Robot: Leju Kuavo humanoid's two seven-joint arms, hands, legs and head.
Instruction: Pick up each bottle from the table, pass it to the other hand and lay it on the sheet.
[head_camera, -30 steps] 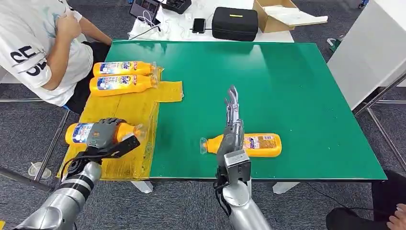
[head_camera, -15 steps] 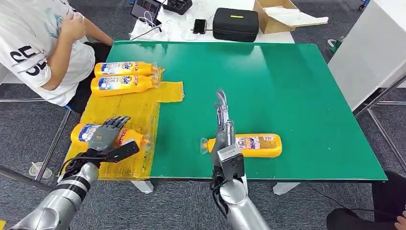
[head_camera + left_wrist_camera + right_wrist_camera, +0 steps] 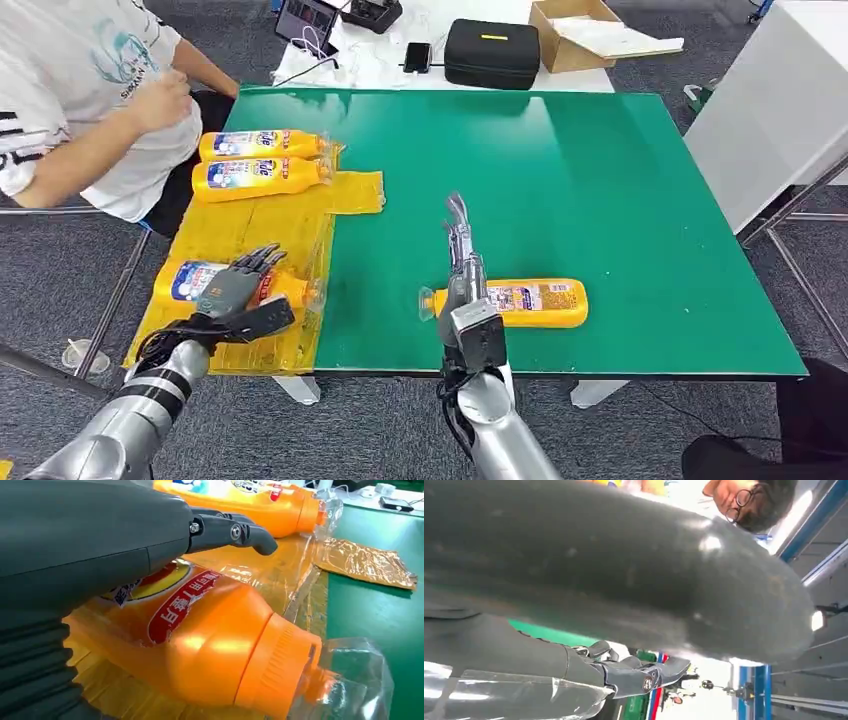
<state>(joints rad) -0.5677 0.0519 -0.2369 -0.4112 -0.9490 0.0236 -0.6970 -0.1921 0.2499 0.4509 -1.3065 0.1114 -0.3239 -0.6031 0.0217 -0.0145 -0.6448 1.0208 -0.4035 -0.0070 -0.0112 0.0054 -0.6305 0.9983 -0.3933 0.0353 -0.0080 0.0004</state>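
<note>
**Three cameras around the green table**

The head view looks forward and down from high on the robot, standing at the near edge of the green table (image 3: 600, 180), and takes in the whole tabletop with both arms rising from below. The left wrist view sits very close behind the left hand (image 3: 90, 545), low over the yellow sheet (image 3: 360, 560) at the table's left side, facing along it toward the far bottles (image 3: 250, 500). The right wrist view is turned and pressed close to the right hand (image 3: 614, 580), looking upward past the table's edge toward a person. Head and left wrist views share the sheet and the nearest bottle (image 3: 195, 282).
</note>
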